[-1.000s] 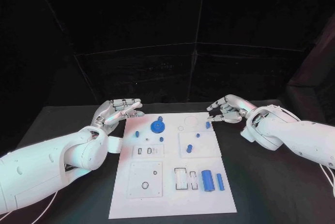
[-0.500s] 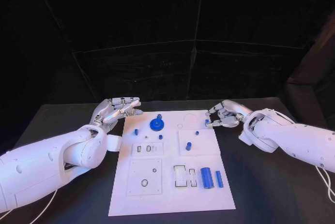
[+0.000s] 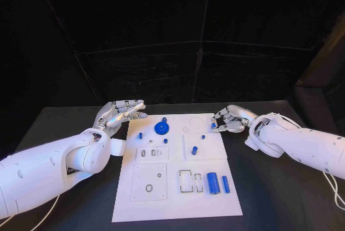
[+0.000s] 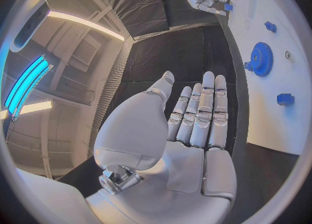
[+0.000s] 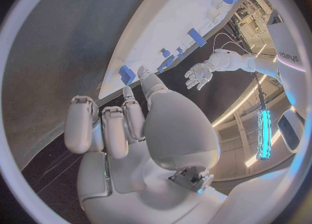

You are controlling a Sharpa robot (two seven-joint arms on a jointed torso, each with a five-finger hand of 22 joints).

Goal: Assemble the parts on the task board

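Observation:
The white task board (image 3: 176,196) lies in the middle of the black table. A blue gear (image 3: 162,127) stands near its far end, with small blue pegs (image 3: 194,151) scattered around it. Two blue cylinders (image 3: 213,183) lie near the front right. My right hand (image 3: 229,119) is at the board's far right edge, thumb and a fingertip (image 5: 146,74) right beside a small blue part (image 5: 127,73). I cannot tell whether they pinch it. My left hand (image 3: 120,113) hovers off the board's far left corner, fingers (image 4: 205,104) straight and apart, holding nothing.
Bare black table (image 3: 287,191) lies on both sides of the board. A black backdrop rises behind the table. The board carries several raised white plates with slots and holes (image 3: 149,183).
My right hand has come down and in toward the small blue part at the board's right edge. The left hand has hardly moved. The camera has shifted slightly.

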